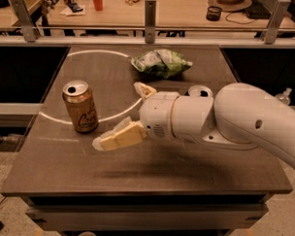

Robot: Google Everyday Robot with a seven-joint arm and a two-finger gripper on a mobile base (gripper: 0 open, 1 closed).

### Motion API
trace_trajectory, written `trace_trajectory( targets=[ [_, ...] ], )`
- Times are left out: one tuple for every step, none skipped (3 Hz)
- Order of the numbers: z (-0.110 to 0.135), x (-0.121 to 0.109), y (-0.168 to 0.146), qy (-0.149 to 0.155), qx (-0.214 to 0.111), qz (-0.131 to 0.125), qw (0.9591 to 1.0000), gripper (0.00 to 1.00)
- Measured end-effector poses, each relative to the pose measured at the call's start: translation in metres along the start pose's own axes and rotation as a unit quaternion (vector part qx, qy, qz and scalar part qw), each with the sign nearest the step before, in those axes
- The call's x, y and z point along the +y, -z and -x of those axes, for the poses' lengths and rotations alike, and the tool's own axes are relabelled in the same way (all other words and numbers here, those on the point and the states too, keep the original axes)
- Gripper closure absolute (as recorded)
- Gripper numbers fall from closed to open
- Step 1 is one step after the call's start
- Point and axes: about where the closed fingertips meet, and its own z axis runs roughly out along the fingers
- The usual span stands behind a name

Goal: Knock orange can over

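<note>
The orange can (pixel 81 107) stands upright on the left part of the grey table (pixel 184 174), golden tan with dark cursive lettering and a silver top. My gripper (pixel 120 114) is just to its right, low over the table, with its white arm (pixel 220 122) reaching in from the right. Its fingers are spread: the near finger (pixel 120 136) points at the can's base with a small gap, the far finger (pixel 144 90) is behind it. It holds nothing.
A second can is mostly hidden behind the arm; only its silver top (pixel 200 91) shows. A green chip bag (pixel 161 62) lies at the back middle. A rail (pixel 150 30) and another desk stand behind the table.
</note>
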Motion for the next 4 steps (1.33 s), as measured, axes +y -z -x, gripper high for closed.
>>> trace_trajectory(
  targets=[
    [-0.015, -0.002, -0.011, 0.022, -0.007, -0.015, 0.9996, 0.00],
    [-0.020, -0.006, -0.023, 0.022, -0.017, -0.043, 0.9987, 0.00],
    [-0.023, -0.012, -0.035, 0.002, -0.032, -0.070, 0.9970, 0.00],
    [-0.018, -0.019, -0.051, -0.006, -0.051, -0.080, 0.9955, 0.00]
  ],
)
